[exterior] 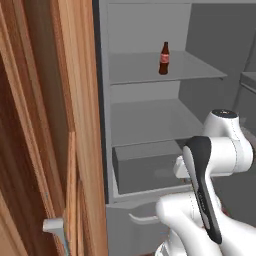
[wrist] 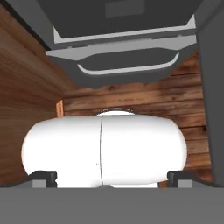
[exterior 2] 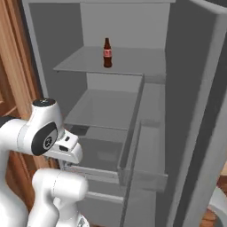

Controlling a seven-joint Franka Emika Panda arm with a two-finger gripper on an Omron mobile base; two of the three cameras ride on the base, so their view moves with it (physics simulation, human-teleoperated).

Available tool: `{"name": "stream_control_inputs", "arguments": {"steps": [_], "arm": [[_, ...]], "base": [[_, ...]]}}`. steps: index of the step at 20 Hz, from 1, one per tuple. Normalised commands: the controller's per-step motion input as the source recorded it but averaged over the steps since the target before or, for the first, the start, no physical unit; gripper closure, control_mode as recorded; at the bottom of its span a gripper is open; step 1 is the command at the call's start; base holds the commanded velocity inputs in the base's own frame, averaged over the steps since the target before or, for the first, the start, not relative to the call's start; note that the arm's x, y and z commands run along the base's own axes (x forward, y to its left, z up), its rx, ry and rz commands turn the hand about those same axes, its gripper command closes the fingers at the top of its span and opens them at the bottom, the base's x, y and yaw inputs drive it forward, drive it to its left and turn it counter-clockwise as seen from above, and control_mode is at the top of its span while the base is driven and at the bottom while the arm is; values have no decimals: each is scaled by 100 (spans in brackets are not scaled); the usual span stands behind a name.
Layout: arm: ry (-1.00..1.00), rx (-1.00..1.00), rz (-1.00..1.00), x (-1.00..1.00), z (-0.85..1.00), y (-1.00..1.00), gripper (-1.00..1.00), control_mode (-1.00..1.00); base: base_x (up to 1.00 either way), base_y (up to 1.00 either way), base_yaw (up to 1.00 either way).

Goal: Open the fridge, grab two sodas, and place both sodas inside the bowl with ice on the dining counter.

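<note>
Bottle stands upright on the upper shelf of the fridge, door open, well above and ahead of the jaws. No can seen. Gripper points down toward the wood floor, fingertips spread to their widest, nothing between them. Drawer front lies ahead of the jaws. Judged step: door done, first soda pickup beginning. Next move calls for raising and turning the hand level, then approaching the bottle from the front.
</note>
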Motion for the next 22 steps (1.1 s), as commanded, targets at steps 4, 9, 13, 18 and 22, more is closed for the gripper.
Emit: {"name": "stream_control_inputs", "arguments": {"steps": [4, 9, 13, 18, 22], "arm": [[0, 0, 0, 0, 0, 0, -100, 100], [0, 0, 0, 0, 0, 0, -100, 100], [0, 0, 0, 0, 0, 0, -100, 100], [-23, 0, 0, 7, 34, 0, -100, -100], [-48, 0, 1, -10, 80, 0, -100, -100]], "base": [[88, 1, -7], [88, 0, -5], [82, 0, -5], [12, 0, 0], [0, 0, 0]]}}
